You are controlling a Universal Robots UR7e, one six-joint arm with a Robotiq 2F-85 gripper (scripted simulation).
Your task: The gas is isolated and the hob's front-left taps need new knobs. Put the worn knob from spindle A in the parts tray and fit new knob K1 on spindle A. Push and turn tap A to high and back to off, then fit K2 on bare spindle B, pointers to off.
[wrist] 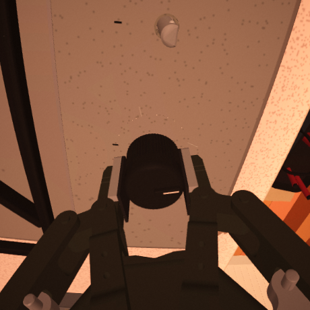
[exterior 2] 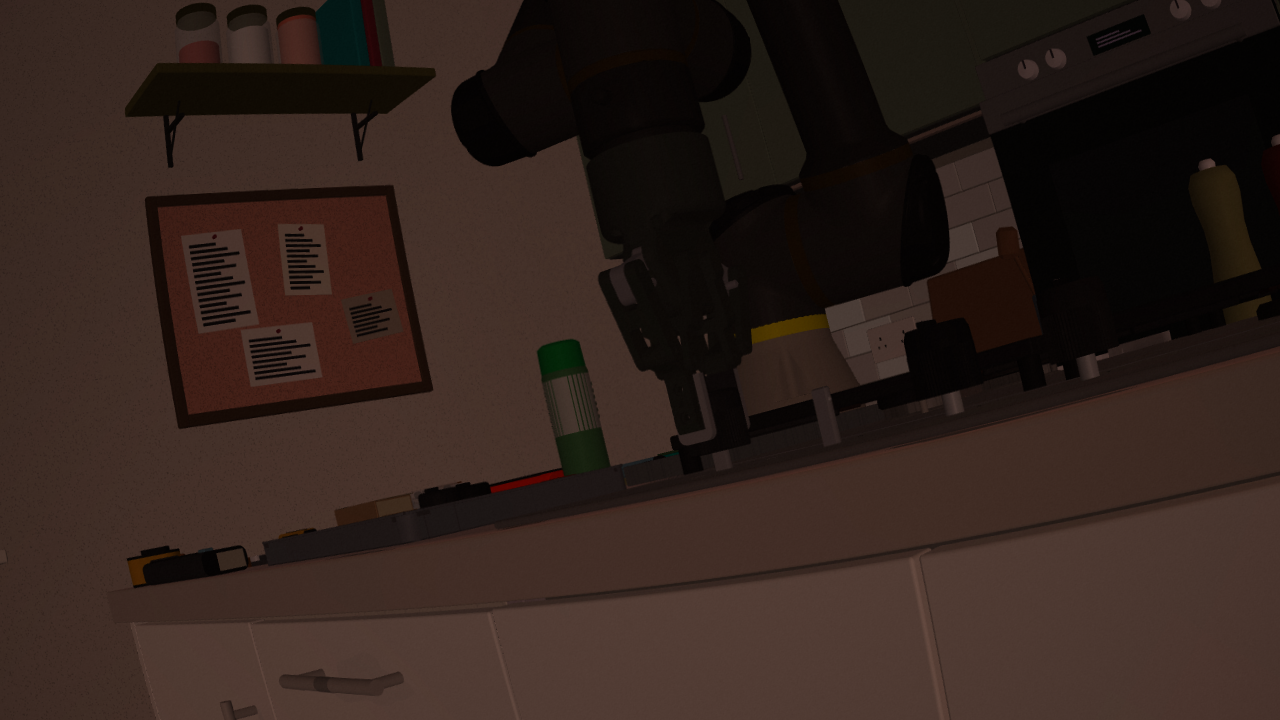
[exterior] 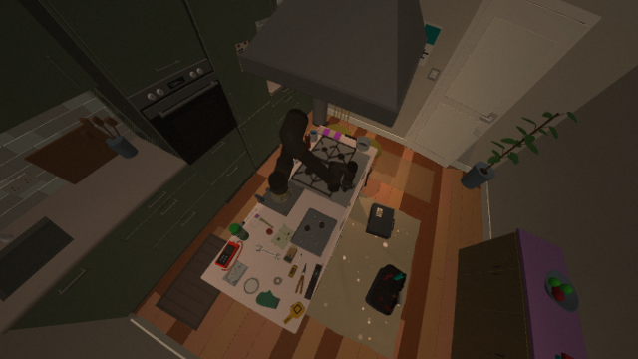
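My gripper (wrist: pixel 155 175) stands over the hob's front-left corner with a finger pad on each side of a black ribbed knob (wrist: pixel 154 170), gripping it. The knob's pale pointer line points to the right in the wrist camera, and faint tick marks arc on the panel beyond it. Further along the speckled panel a bare metal spindle (wrist: pixel 166 30) stands alone. From the second side camera the gripper (exterior 2: pixel 707 434) reaches down to the hob surface, with the bare spindle (exterior 2: pixel 823 414) just right of it. The grey parts tray (exterior: pixel 314 232) lies on the worktop in front of the hob (exterior: pixel 326 167).
The worktop's front edge (wrist: pixel 269 111) runs close to the right of the knob. The pan-support bars (wrist: pixel 20 111) lie on the left. A green bottle (exterior 2: pixel 573 407) stands behind the gripper, and several hand tools (exterior: pixel 271 271) are spread over the white worktop.
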